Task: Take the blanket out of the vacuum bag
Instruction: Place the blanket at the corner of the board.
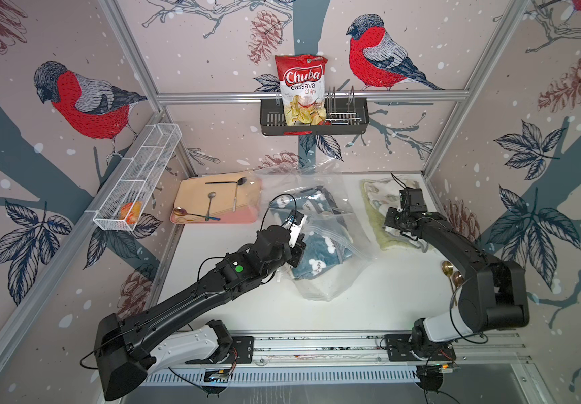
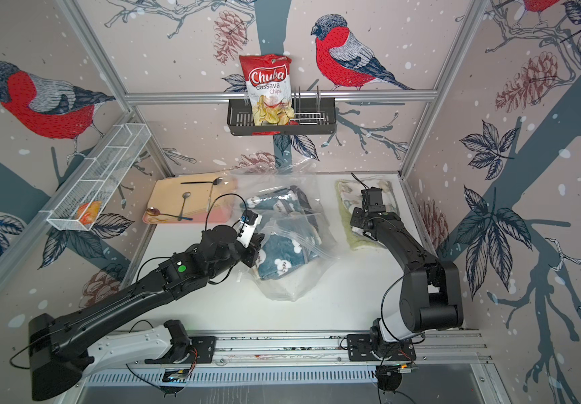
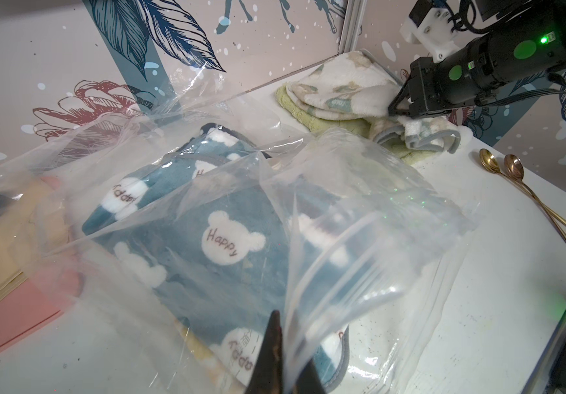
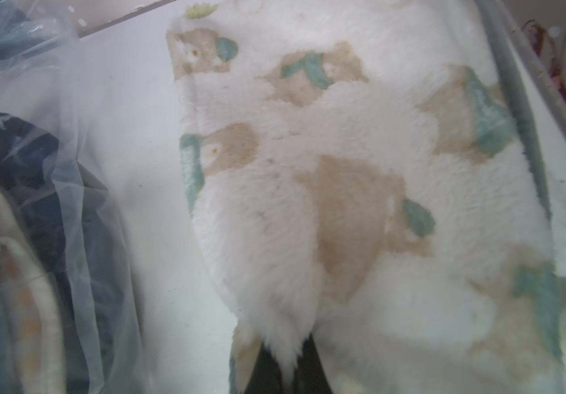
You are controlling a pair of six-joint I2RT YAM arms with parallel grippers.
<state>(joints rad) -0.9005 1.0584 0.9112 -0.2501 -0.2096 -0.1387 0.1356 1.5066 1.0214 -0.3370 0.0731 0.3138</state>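
Blue bear-print blanket (image 1: 317, 253): folded inside the vacuum bag (image 1: 350, 224), mid-table; its long axis runs far to near.
Vacuum bag: clear and crumpled, its near-left film pulled up off the table, with its far edge against the back wall.
Left gripper (image 3: 290, 365): I see it closed on the bag's film at the near-left edge, just left of the blanket.
Right gripper (image 4: 288, 368): closed on a pinch of the cream fleece blanket (image 1: 380, 199), which lies outside the bag, to its right.
Key relation: the blue blanket lies immediately right of the left gripper. The right gripper stands apart on the bag's far-right side.
Judgement: the left arm is nearer but is anchoring the bag, so I would have the right let go and reach leftward.
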